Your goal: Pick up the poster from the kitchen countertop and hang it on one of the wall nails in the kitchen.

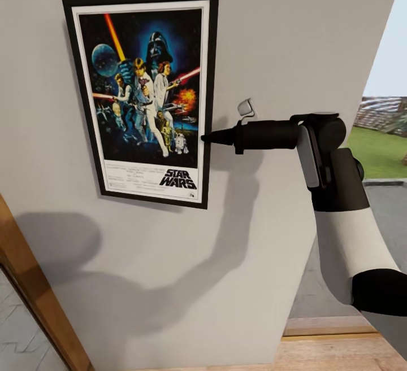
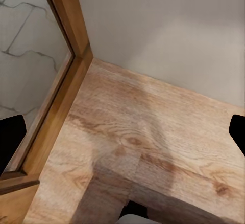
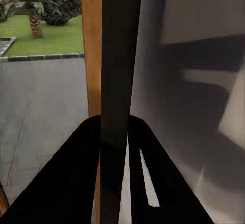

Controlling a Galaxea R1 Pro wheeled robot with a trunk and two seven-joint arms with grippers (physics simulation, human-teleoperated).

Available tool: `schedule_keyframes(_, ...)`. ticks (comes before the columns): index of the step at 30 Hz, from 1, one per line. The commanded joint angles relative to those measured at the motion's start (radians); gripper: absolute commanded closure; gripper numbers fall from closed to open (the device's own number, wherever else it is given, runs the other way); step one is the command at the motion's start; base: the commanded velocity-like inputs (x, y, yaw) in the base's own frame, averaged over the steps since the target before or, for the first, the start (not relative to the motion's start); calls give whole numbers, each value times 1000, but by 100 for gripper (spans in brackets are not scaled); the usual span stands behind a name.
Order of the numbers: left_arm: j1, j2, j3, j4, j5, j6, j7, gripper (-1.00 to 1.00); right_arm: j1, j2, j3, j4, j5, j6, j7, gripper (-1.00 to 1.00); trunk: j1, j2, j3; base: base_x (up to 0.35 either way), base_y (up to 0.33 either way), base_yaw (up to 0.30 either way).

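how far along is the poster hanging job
Done: the poster is off the counter and held just off the grey wall, upright. In hand: the right gripper is shut on the poster's right frame edge; the right wrist view shows that black edge between the fingers. Left: confirm it sits on a nail, which is not visible, then release and withdraw.

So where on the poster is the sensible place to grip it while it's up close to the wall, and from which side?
The thin black frame along the poster's right long edge, about mid-height, approached sideways from the right. The poster is flat and held just off the wall, so its face offers nothing to pinch; only an edge does. The right gripper is there already, and the right wrist view shows its fingers closed either side of the frame edge.
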Motion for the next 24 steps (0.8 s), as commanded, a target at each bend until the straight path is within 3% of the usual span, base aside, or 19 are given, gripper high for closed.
schedule_keyframes(1,0,0,2,-1,10,0,-8,-100,1,-1,1,0,-8,9,1,100,0,-1,0,0,1,0)
schedule_keyframes(24,0,0,2,-1,10,0,-7,-100,24,-2,1,-12,-8,8,1,100,0,-1,0,0,0,0)
